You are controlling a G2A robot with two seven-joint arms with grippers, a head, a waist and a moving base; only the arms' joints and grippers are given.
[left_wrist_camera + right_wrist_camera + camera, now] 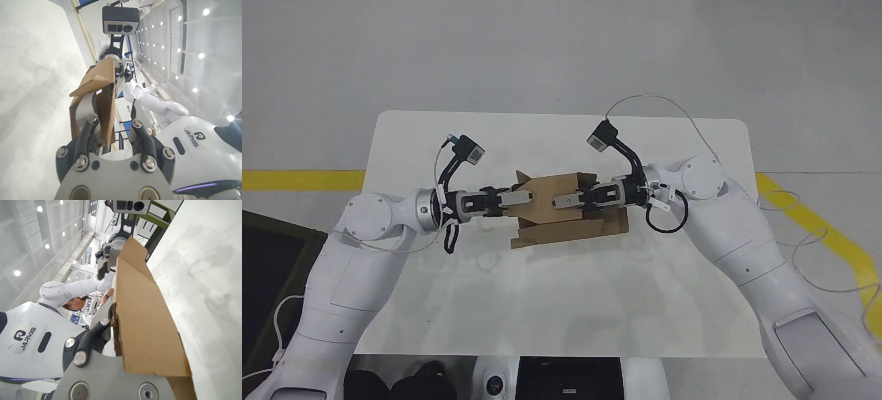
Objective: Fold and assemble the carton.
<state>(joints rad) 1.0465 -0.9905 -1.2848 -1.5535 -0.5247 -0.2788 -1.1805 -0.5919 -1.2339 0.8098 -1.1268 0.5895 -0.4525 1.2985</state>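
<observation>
Over the middle of the table [542,310], the carton [550,185] is a brown cardboard blank, partly folded, with its long axis running between the table's left and right edges. A pointed flap sticks out toward the table's far edge, and a lower panel projects toward the near edge. Whether the carton touches the table surface cannot be told.

The left gripper [519,198] meets the carton end that faces the table's left edge. Its fingers [86,106] are apart: one sits inside the folded cardboard and the other stands free outside. A carton wall passes between them, with a gap showing beside the free finger.

The right gripper [564,201] meets the end facing the table's right edge. Cardboard covers it in its own wrist view, but it is clamped shut on the thin cardboard wall.

A yellow floor line [302,180] runs beyond the table's left and right edges.
</observation>
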